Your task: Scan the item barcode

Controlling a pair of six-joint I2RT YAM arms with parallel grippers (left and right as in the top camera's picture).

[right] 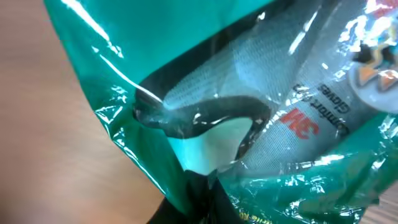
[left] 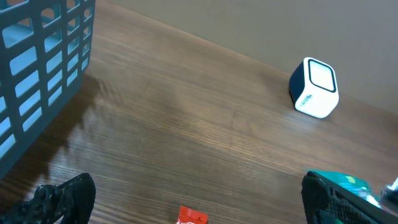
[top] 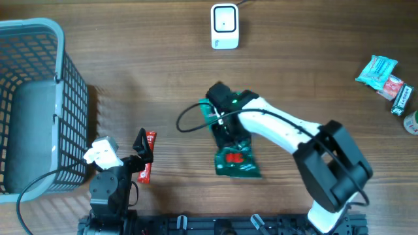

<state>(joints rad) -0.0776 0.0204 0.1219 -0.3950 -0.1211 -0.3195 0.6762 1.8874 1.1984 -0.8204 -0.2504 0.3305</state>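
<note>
A green plastic glove package (top: 236, 162) lies at the table's middle, and my right gripper (top: 221, 121) is shut on its middle part. The right wrist view is filled by the crinkled green film (right: 249, 93), pinched between the closed dark fingers at the bottom (right: 205, 193); no barcode shows. The white scanner (top: 225, 26) stands at the far middle of the table, also seen as a white and dark box (left: 314, 88) in the left wrist view. My left gripper (top: 140, 151) rests open at the front left, its fingers wide apart (left: 196, 196) with nothing between them.
A red snack wrapper (top: 149, 163) lies just beside the left gripper, its tip showing in the left wrist view (left: 191, 216). A grey-blue mesh basket (top: 39, 39) takes up the left side. Several small packets (top: 379, 72) lie at the far right edge.
</note>
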